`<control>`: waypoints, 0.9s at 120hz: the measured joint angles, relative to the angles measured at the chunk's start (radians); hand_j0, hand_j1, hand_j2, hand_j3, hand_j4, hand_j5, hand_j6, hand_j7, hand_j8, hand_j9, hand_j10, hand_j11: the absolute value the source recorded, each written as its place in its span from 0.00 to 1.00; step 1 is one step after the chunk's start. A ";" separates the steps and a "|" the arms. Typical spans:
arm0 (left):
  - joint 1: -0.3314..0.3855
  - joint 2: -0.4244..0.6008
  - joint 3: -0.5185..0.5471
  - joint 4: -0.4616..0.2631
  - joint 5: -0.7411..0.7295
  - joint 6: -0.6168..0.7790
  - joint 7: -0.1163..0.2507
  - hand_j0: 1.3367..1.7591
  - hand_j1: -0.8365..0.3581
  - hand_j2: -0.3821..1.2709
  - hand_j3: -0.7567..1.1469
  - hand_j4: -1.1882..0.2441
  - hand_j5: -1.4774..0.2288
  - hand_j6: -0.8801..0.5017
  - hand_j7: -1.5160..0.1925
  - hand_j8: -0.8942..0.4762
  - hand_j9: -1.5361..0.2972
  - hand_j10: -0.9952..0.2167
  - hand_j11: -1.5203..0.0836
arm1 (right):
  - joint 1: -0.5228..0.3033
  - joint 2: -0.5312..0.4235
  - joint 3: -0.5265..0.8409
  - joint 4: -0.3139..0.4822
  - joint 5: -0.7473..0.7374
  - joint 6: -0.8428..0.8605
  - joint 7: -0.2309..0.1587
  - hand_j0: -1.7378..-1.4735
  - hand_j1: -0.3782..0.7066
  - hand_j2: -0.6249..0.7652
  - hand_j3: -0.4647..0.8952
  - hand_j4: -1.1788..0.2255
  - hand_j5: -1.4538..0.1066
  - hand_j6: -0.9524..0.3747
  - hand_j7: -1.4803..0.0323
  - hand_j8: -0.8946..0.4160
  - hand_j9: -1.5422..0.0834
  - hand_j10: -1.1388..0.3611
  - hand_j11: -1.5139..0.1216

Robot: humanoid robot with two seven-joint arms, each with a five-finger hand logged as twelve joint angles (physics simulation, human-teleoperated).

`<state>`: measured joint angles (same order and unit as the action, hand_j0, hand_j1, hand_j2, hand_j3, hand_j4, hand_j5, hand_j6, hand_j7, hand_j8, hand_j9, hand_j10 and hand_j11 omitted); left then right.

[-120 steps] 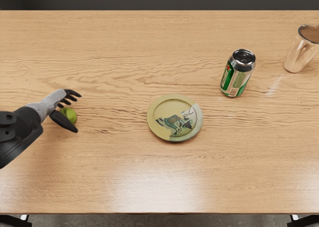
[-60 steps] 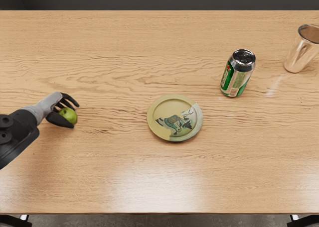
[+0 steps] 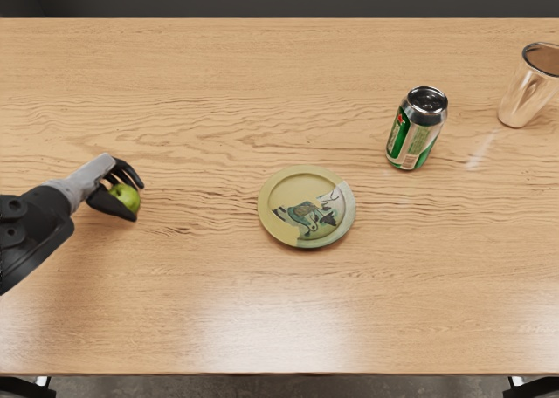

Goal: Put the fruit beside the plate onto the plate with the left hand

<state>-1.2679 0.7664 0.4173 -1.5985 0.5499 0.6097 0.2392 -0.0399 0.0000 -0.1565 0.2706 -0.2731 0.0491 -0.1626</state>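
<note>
Both can (image 3: pixel 417 128) and cup (image 3: pixel 528 85) stand beyond plate (image 3: pixel 293 188).

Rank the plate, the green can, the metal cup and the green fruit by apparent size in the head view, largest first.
1. plate
2. green can and metal cup: look alike, cup cut off by the frame edge, so unranked
3. green fruit, smallest, partly covered by the left hand
</note>
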 joint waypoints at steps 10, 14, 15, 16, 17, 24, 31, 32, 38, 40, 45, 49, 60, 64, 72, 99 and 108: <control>-0.010 -0.016 -0.009 0.000 0.000 0.000 0.000 0.75 0.47 0.39 0.40 0.37 0.34 0.26 0.37 0.35 0.35 0.31 0.39 | 0.000 0.000 0.000 0.000 0.000 0.000 0.000 0.30 0.05 0.45 0.34 0.83 0.91 0.70 0.96 0.67 0.93 0.75 0.91; -0.010 -0.032 -0.015 0.000 -0.001 0.000 0.000 0.75 0.47 0.40 0.40 0.37 0.34 0.26 0.37 0.35 0.35 0.30 0.39 | 0.000 0.000 0.000 0.000 0.000 0.000 0.000 0.30 0.05 0.45 0.34 0.83 0.91 0.70 0.96 0.67 0.93 0.75 0.91; -0.011 -0.035 -0.017 -0.001 -0.001 0.000 0.000 0.75 0.47 0.40 0.40 0.37 0.34 0.26 0.37 0.35 0.35 0.31 0.39 | 0.000 0.000 0.000 0.000 0.000 0.000 0.000 0.30 0.05 0.45 0.34 0.83 0.91 0.70 0.96 0.67 0.93 0.75 0.91; -0.011 -0.038 -0.019 -0.001 -0.001 0.000 0.000 0.75 0.47 0.40 0.40 0.37 0.34 0.26 0.36 0.35 0.35 0.31 0.39 | 0.000 0.000 0.000 0.000 0.000 0.000 0.000 0.30 0.05 0.45 0.34 0.83 0.91 0.70 0.96 0.67 0.93 0.75 0.91; -0.012 -0.041 -0.021 -0.001 -0.001 0.000 0.000 0.75 0.46 0.40 0.40 0.37 0.34 0.26 0.36 0.35 0.35 0.31 0.39 | 0.000 0.000 0.000 0.000 0.000 0.000 0.000 0.30 0.05 0.45 0.34 0.83 0.91 0.70 0.96 0.67 0.93 0.75 0.91; -0.015 -0.062 -0.034 0.000 -0.002 -0.001 0.000 0.75 0.46 0.41 0.40 0.37 0.33 0.27 0.36 0.35 0.35 0.31 0.39 | 0.000 0.000 0.000 0.000 0.000 0.000 0.000 0.30 0.05 0.45 0.34 0.83 0.91 0.70 0.96 0.67 0.93 0.75 0.91; -0.020 -0.077 -0.048 -0.001 -0.002 -0.001 0.000 0.75 0.45 0.41 0.40 0.38 0.33 0.27 0.36 0.35 0.35 0.31 0.39 | 0.000 0.000 0.000 0.000 0.000 0.000 0.000 0.30 0.05 0.45 0.34 0.83 0.91 0.70 0.96 0.67 0.93 0.75 0.91; -0.020 -0.078 -0.049 -0.001 -0.002 -0.001 0.000 0.75 0.45 0.41 0.40 0.38 0.33 0.27 0.36 0.35 0.35 0.31 0.39 | 0.000 0.000 0.000 0.000 0.000 0.000 0.000 0.30 0.05 0.45 0.34 0.83 0.91 0.70 0.96 0.67 0.93 0.75 0.91; -0.021 -0.093 -0.060 -0.001 -0.002 -0.001 0.000 0.75 0.45 0.41 0.40 0.38 0.33 0.27 0.37 0.35 0.35 0.31 0.39 | 0.000 0.000 0.000 0.000 0.000 0.000 0.000 0.30 0.05 0.45 0.34 0.83 0.91 0.70 0.96 0.67 0.93 0.75 0.91; -0.021 -0.101 -0.063 -0.001 -0.002 -0.001 0.000 0.75 0.45 0.41 0.40 0.38 0.33 0.27 0.37 0.35 0.35 0.31 0.39 | 0.000 0.000 0.000 0.000 0.000 0.000 0.000 0.30 0.05 0.45 0.34 0.83 0.91 0.70 0.96 0.67 0.93 0.75 0.91; -0.030 -0.120 -0.070 -0.001 -0.003 -0.001 0.001 0.75 0.45 0.42 0.40 0.38 0.33 0.27 0.36 0.35 0.35 0.31 0.39 | 0.000 0.000 0.000 0.000 0.000 0.000 0.000 0.30 0.05 0.45 0.34 0.83 0.91 0.70 0.96 0.67 0.93 0.75 0.91; -0.035 -0.134 -0.073 -0.001 -0.003 -0.001 0.001 0.75 0.45 0.41 0.40 0.38 0.33 0.27 0.37 0.35 0.36 0.31 0.40 | 0.000 0.000 0.000 0.000 0.000 0.000 0.000 0.30 0.05 0.45 0.34 0.83 0.91 0.70 0.96 0.67 0.93 0.75 0.91; -0.036 -0.169 -0.089 -0.002 -0.004 -0.001 0.001 0.75 0.45 0.42 0.40 0.39 0.33 0.27 0.37 0.35 0.36 0.31 0.40 | 0.000 0.000 0.000 0.000 0.000 0.000 0.000 0.30 0.05 0.45 0.34 0.83 0.91 0.70 0.96 0.67 0.93 0.75 0.91; -0.036 -0.185 -0.096 -0.002 -0.004 -0.001 0.001 0.75 0.45 0.42 0.40 0.39 0.33 0.27 0.37 0.35 0.36 0.31 0.40 | 0.000 0.000 0.000 0.000 0.000 0.000 0.000 0.30 0.05 0.45 0.34 0.83 0.91 0.70 0.96 0.67 0.93 0.75 0.91; -0.037 -0.219 -0.107 -0.002 -0.004 -0.001 0.002 0.75 0.45 0.41 0.40 0.39 0.33 0.27 0.37 0.35 0.36 0.31 0.40 | 0.000 0.000 0.000 0.000 0.000 0.000 0.000 0.30 0.05 0.45 0.34 0.83 0.91 0.70 0.96 0.67 0.93 0.75 0.91; -0.050 -0.293 -0.134 -0.001 -0.004 -0.001 0.003 0.75 0.44 0.42 0.40 0.39 0.33 0.27 0.37 0.35 0.36 0.31 0.40 | 0.000 0.000 0.000 0.000 0.000 0.000 0.000 0.30 0.05 0.45 0.34 0.83 0.91 0.70 0.96 0.67 0.93 0.75 0.91; -0.065 -0.328 -0.137 0.000 -0.003 -0.001 0.008 0.75 0.43 0.43 0.40 0.39 0.33 0.28 0.37 0.35 0.36 0.32 0.40 | 0.000 0.000 0.000 0.000 0.000 0.000 0.000 0.30 0.05 0.45 0.34 0.83 0.91 0.70 0.96 0.67 0.93 0.75 0.91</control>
<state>-1.3327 0.4387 0.2806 -1.5990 0.5471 0.6091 0.2474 -0.0399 0.0000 -0.1565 0.2707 -0.2731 0.0491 -0.1626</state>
